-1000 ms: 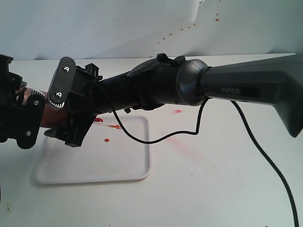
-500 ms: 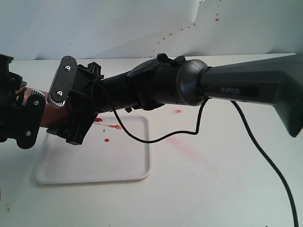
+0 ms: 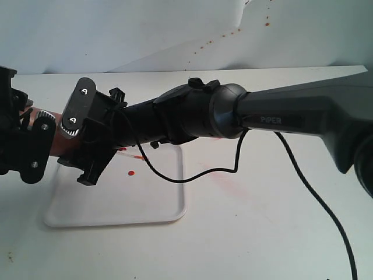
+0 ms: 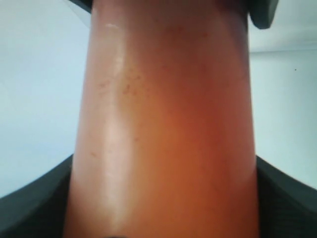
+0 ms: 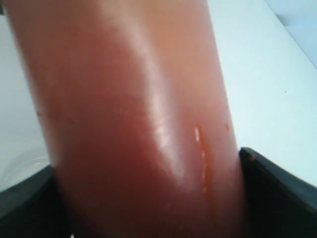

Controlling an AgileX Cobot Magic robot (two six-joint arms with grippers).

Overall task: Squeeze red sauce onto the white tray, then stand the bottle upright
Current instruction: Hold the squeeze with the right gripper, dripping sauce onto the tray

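Note:
The bottle (image 3: 60, 143) is orange-red and held roughly level above the left end of the white tray (image 3: 116, 201). Its red nozzle (image 3: 122, 149) points right over the tray. My left gripper (image 3: 46, 146) is shut on its rear part, and the bottle (image 4: 163, 124) fills the left wrist view between dark fingers (image 4: 34, 198). My right gripper (image 3: 87, 146) reaches across and is closing on the bottle (image 5: 133, 124) nearer the nozzle. A small blob of red sauce (image 3: 130, 172) lies on the tray.
My right arm (image 3: 262, 116) spans the exterior view from the right, with a black cable (image 3: 233, 169) hanging under it. A faint pale-red smear (image 3: 224, 178) marks the table right of the tray. Red specks (image 3: 267, 24) dot the back wall.
My right arm has dropped a little and shifted left, now covering a red spot on the table. My left gripper still holds the bottle and the right one is now closing on it; the blob on the tray is unchanged.

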